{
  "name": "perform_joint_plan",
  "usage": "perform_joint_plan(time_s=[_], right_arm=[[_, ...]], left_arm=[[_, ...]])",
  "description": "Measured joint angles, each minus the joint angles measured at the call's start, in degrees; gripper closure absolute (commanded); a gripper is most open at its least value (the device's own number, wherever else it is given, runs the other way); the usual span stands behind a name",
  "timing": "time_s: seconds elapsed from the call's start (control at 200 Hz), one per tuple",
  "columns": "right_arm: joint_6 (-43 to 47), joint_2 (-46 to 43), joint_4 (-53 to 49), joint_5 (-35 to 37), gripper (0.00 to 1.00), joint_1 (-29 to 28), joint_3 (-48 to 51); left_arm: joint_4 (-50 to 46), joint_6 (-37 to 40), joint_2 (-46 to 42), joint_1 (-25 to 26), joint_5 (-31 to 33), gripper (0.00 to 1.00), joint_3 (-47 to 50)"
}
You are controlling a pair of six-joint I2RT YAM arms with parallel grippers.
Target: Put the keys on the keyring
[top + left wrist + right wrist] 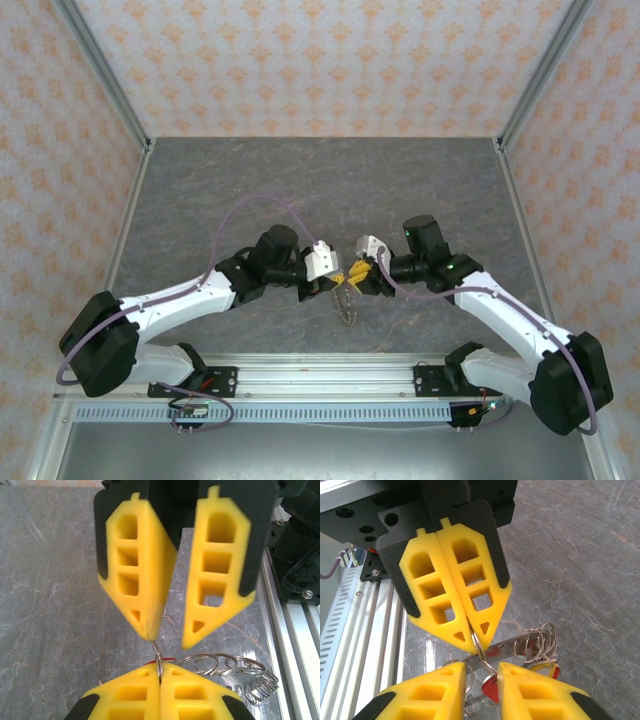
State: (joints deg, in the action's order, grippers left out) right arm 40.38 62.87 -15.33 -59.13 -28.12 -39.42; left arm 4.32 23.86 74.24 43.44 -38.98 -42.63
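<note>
Left claw (471,634) seemingly pinches keyring (507,646) edge.

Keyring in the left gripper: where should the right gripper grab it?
Probably the bare arc of the keyring poking past the shut left gripper, coming head-on from the opposite side: the wire stands edge-on, in line with the open right gripper.

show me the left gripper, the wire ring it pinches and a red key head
left gripper (471,634), right wrist view, where its shut fingertips meet
wire ring (158,660), left wrist view, arc above the fingertips
red key head (490,686), right wrist view, middle of the plastic
</note>
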Motion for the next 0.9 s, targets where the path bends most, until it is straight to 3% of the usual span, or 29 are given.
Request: perform_joint_plan(time_s=[0.515,0.621,0.761,0.901], right_arm=[[0.87,3.39,1.27,-3.10,0.76,0.04,-0.98],[0.96,3.85,1.29,-3.96,0.81,0.04,-1.01],[1.60,4.04,1.27,-4.11,0.96,0.04,-1.09],[1.97,3.98,1.22,-3.41,1.00,0.04,-1.09]], left_arm=[[-0.70,0.07,-0.37,0.00,-0.33,1.00,-0.98],[-1.09,0.13,-0.37,0.00,-0.66,1.00,-1.25],[-1.16,0.15,-0.37,-0.33,-0.68,1.00,-1.25],[-1.62,0.48,-0.37,-0.35,-0.52,0.97,-1.29]])
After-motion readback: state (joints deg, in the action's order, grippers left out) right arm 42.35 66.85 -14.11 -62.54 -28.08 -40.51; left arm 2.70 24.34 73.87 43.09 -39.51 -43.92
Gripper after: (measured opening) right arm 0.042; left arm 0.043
